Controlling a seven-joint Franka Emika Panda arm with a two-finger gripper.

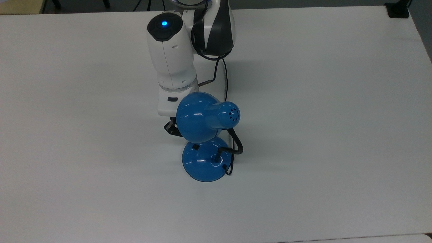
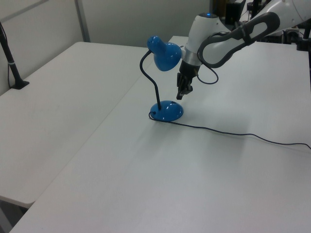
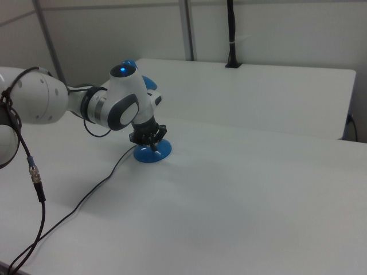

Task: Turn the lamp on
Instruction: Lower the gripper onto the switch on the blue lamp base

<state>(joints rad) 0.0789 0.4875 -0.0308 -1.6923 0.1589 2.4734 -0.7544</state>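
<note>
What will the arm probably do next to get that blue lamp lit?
Probably ease the gripper a little further down onto the small black switch on the lamp base. In the left view the gripper hangs just above the base's edge, under the shade, not touching it.

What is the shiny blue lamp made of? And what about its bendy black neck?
The lamp looks like painted metal or hard plastic; its shade and domed base are glossy, with bright glints on the blue. I can't tell which from the look alone. The neck looks like a matte black flexible tube, likely rubber or plastic-coated, since it curves smoothly without shine.
</note>
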